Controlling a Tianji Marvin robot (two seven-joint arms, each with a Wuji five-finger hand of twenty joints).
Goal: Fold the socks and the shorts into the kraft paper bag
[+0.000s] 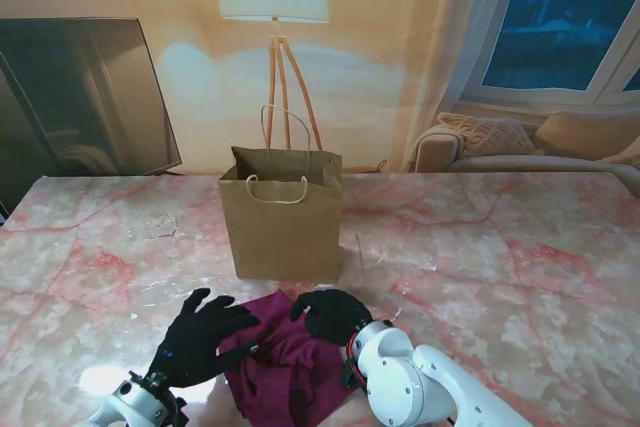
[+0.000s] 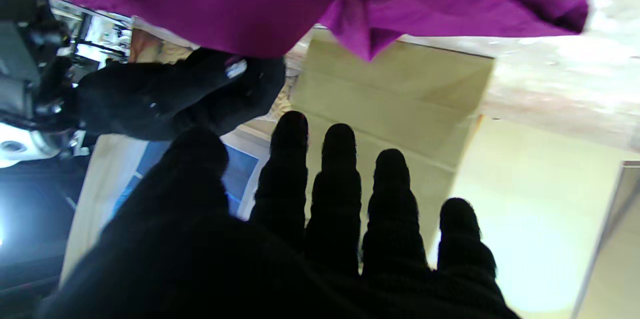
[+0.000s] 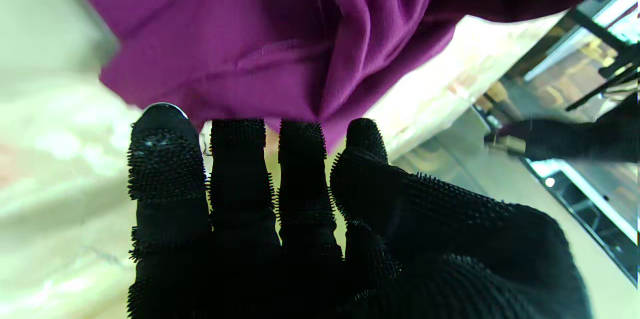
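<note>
Left hand [image 1: 200,339], fingers spread flat and grasping nothing, rests at the left edge of the purple shorts [image 1: 287,365], which lie bunched just in front of the kraft paper bag [image 1: 282,219]. Right hand [image 1: 333,313] sits with fingers partly curled on the shorts' right corner; can't tell if it's gripping.

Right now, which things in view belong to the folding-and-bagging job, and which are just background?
Job:
shorts
bag
left hand, open, at the shorts
right hand, partly closed, on the shorts
Socks: not visible.

Background:
lamp
TV
sofa
window
</note>
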